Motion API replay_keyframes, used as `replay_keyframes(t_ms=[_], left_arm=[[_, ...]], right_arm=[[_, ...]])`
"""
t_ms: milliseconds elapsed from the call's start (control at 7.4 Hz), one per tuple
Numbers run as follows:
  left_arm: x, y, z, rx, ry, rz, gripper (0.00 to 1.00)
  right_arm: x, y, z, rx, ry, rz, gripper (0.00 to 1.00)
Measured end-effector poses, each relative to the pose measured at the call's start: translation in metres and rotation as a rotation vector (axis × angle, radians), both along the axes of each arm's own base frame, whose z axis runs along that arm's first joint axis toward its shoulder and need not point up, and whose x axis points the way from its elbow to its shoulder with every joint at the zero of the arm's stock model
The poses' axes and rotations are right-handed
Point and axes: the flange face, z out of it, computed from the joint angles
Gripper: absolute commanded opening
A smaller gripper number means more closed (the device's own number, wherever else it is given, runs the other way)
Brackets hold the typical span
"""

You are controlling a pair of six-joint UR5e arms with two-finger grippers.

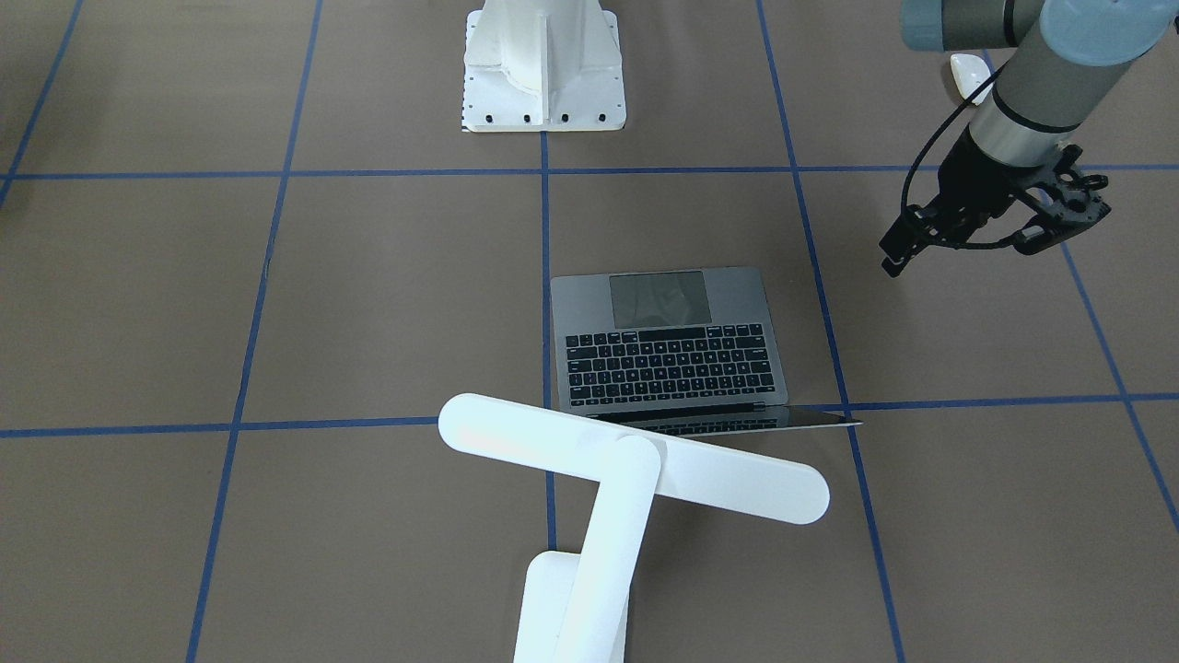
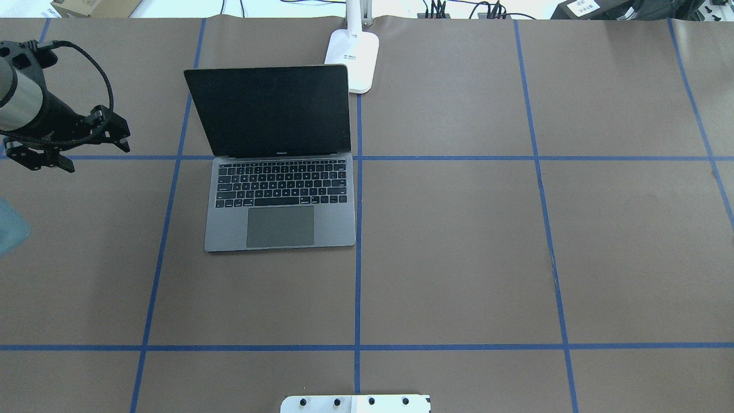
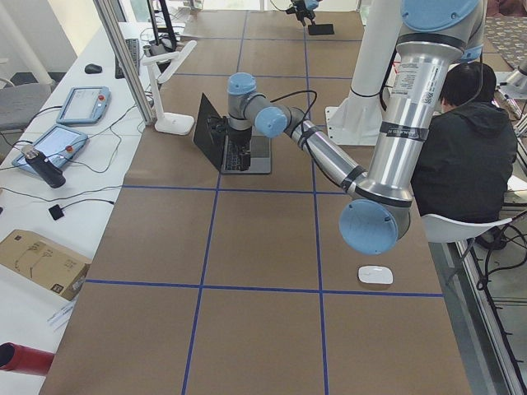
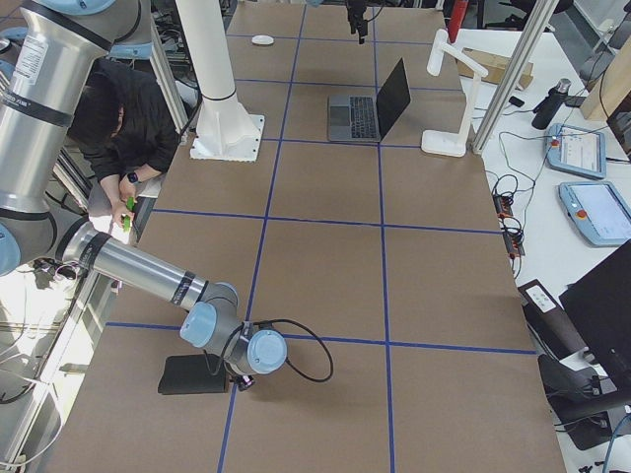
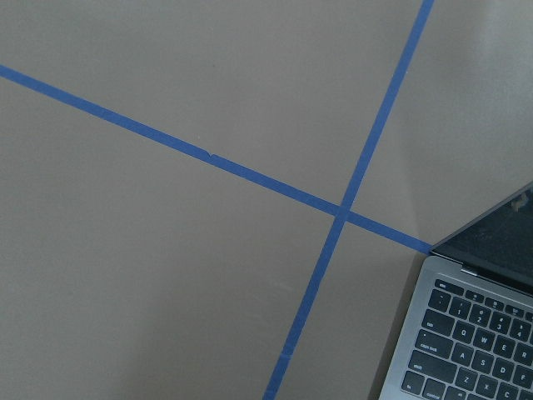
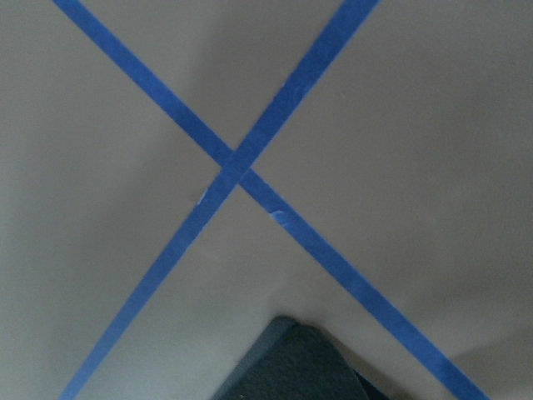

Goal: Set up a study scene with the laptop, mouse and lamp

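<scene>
Overhead exterior: left gripper jaws apart, empty, beside open laptop; right gripper near black pad, state indeterminable.

overall: bright, flat, diffuse light from above; table evenly lit, no hot spots.
shadows: soft and faint; a weak one beside the laptop in the front view, and soft-edged patches round the tape cross in my right wrist view.
lamp: blown out in the front view, bluish-white, no surface detail.
laptop screen: flat black from overhead; mirrors its own keys in the front view.
focus: my left wrist view is sharp; my right wrist view is soft, dark pad corner blurred.
edges: overhead top strip clipped white; defocused pale-blue blob at the left edge.
side views: wide-angle, tape lines converge hard.
</scene>
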Motion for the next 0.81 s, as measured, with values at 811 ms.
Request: replay_keyframes(t_ms=[811], left_arm=[[0.004, 0.000, -0.003, 0.004, 0.003, 0.006, 1.00]], right_arm=[[0.005, -0.011, 0.002, -0.032, 0.032, -0.013, 1.00]])
